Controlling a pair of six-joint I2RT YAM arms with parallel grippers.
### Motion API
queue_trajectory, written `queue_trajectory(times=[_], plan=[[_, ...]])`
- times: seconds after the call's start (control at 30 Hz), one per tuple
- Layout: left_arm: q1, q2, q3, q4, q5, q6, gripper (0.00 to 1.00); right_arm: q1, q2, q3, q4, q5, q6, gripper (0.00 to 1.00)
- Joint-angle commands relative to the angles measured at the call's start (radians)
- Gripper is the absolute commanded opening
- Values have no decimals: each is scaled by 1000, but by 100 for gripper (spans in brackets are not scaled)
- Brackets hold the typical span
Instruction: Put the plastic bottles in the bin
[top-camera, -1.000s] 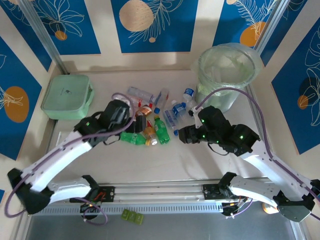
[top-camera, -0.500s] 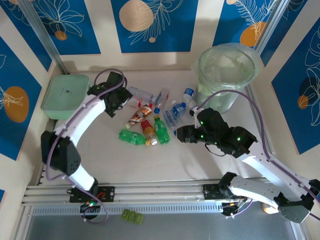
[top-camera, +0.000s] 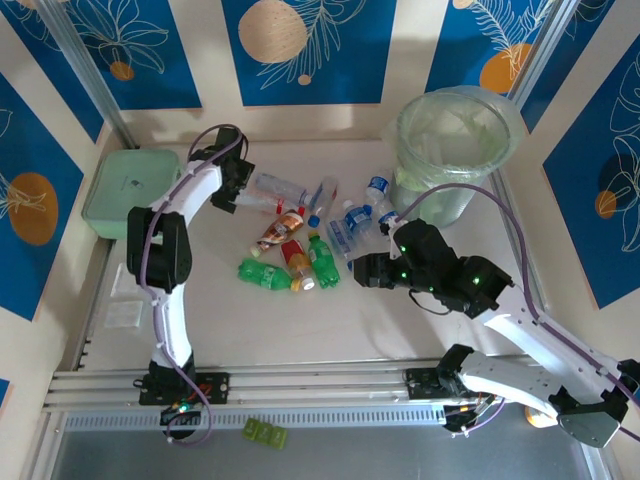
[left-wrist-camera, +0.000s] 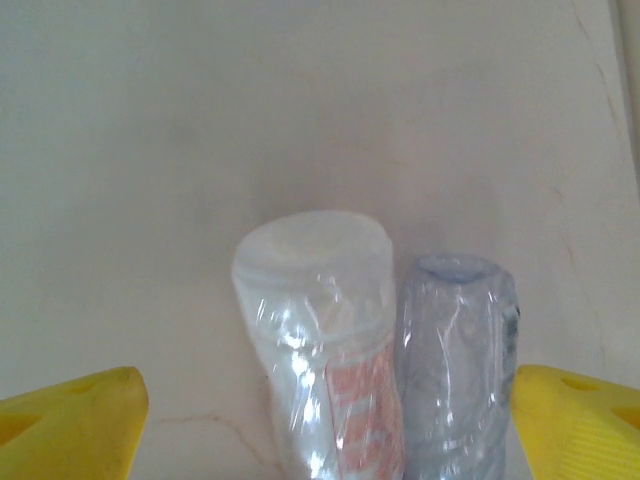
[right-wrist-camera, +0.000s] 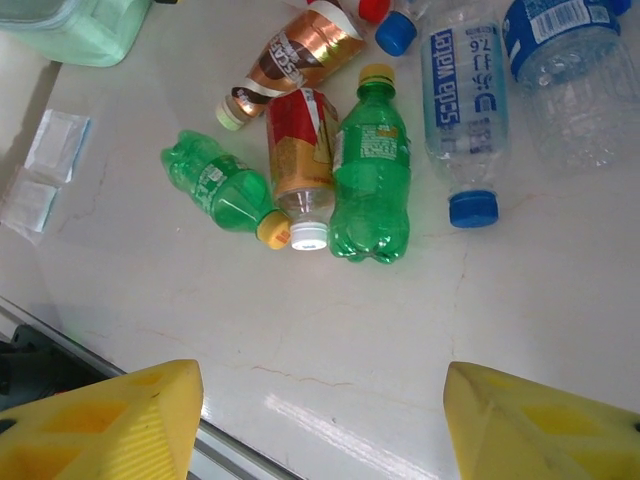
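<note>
— Left pincer (left-wrist-camera: 322, 430): we log its yellow fingers (left-wrist-camera: 70, 430) spread wide, gripping nothing. Just ahead, in line with the gap, a red-labelled clear bottle (left-wrist-camera: 318, 340) and a bluish bottle (left-wrist-camera: 458, 345) lie side by side, bottoms toward it.
— Agreed. Right pincer (right-wrist-camera: 322, 425): fingers apart, empty, held above bare bench (right-wrist-camera: 400, 330). Ahead of it we note a green bottle (right-wrist-camera: 370, 175), a red-and-gold bottle (right-wrist-camera: 300, 165) and a smaller green bottle (right-wrist-camera: 222, 188), all lying down.
— Further out?
— From above, the plastic bottles (top-camera: 295, 240) lie in a loose pile mid-bench, between both pincers. The bin (top-camera: 445, 195) stands upright at the far right, beyond the right pincer. A mint-green box (top-camera: 135, 192) sits far left.
</note>
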Motion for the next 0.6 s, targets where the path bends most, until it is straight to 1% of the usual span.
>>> queue_trajectory(times=[0.0,0.2,0.27,0.57], plan=[[14,60,54,10,29,-53,92,-2,-21,-12,-24,34,22,65],[15,158,140,-8,35,-49,92,-29,-1,-9,-21,12,22,65],[15,178,149,-15,34,-48,90,-32,3,-9,-16,6,25,65],[15,210,132,-30,15,-46,75,-43,22,1,-13,2,24,65]])
